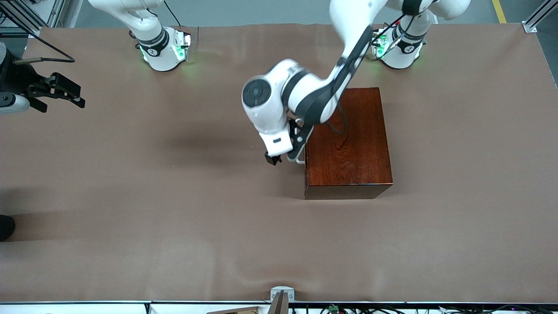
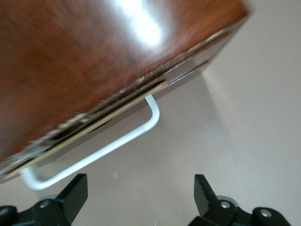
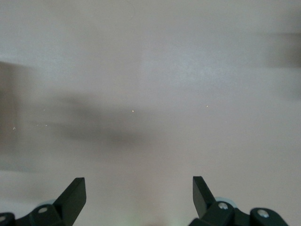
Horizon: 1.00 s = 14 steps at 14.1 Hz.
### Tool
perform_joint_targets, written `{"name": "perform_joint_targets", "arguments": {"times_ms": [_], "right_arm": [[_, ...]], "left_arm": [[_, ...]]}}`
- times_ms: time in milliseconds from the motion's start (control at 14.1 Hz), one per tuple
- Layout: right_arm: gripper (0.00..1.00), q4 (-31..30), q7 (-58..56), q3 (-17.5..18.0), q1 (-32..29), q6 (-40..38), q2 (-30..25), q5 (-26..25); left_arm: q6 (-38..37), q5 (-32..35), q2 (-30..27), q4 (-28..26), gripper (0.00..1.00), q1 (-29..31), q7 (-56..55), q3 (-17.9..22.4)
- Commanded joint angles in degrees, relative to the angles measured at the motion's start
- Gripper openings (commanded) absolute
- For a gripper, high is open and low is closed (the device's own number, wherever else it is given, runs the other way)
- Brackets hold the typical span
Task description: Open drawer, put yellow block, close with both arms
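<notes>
**Left gripper at the drawer handle, right arm waiting aside**

The left gripper [image 1: 279,158] hangs low just beside the wooden box [image 1: 348,144], at the side of the box that faces the right arm's end of the surface. Its fingers [image 2: 73,193] are spread wide apart and hold nothing. In the left wrist view the white U-shaped handle [image 2: 101,153] lies just ahead of the two finger tips, not yet between them; one end of the bar sits close to one finger, the other end bends up into the box front. No contact between fingers and handle can be seen.

The drawer [image 2: 94,123] is all but shut: a thin pale-wood edge shows along a narrow seam under the glossy dark red-brown top, and no tray stands out from the box. In the front view only a small loop of the handle shows beside the gripper, partly hidden by the left arm's wrist.

The box stands on the brown surface [image 1: 174,226], toward the left arm's end of it, nearer to the front camera than the left arm's base [image 1: 399,54], which is lit green. The left arm reaches from that base across the top of the box and down to the handle side.

The right gripper [image 1: 56,92] waits well apart, up over the right arm's end of the surface, its fingers [image 3: 70,197] open and empty, with only bare surface under it. The right arm's base [image 1: 165,52] also glows green.

The yellow block is not visible in any view.
</notes>
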Motion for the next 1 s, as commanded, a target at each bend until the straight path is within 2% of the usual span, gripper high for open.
{"name": "perform_joint_targets", "arguments": {"times_ms": [0,71,427,712,783,925], "right_arm": [[1.00,1.18,0.18,0.78,-1.41,-0.41,1.06,-1.04],[1.00,1.18,0.18,0.78,-1.50,-0.41,1.06,-1.04],[1.00,1.18,0.00,0.78,-1.33,-0.41,1.06,-1.04],[1.00,1.18,0.00,0.78,-1.24,-0.32,1.06,-1.04],[1.00,1.18,0.00,0.78,-1.32,-0.32,1.06,-1.04],[1.00,1.18,0.00,0.78,-1.24,-0.32,1.06,-1.04]], "left_arm": [[-3.17,-5.38,-11.85,-3.52,1.00,5.87,10.04,-0.07],[-6.14,-5.92,-14.58,-4.31,1.00,8.69,15.21,-0.15],[-19.78,-5.93,-21.72,-5.97,1.00,22.57,55.52,0.02],[-19.71,-1.28,-29.79,-16.24,1.00,31.82,80.52,0.11],[-18.66,-0.05,-32.43,-20.10,1.00,32.88,83.35,0.11],[-12.71,3.20,-40.67,-31.50,1.00,33.41,87.40,0.11]]}}
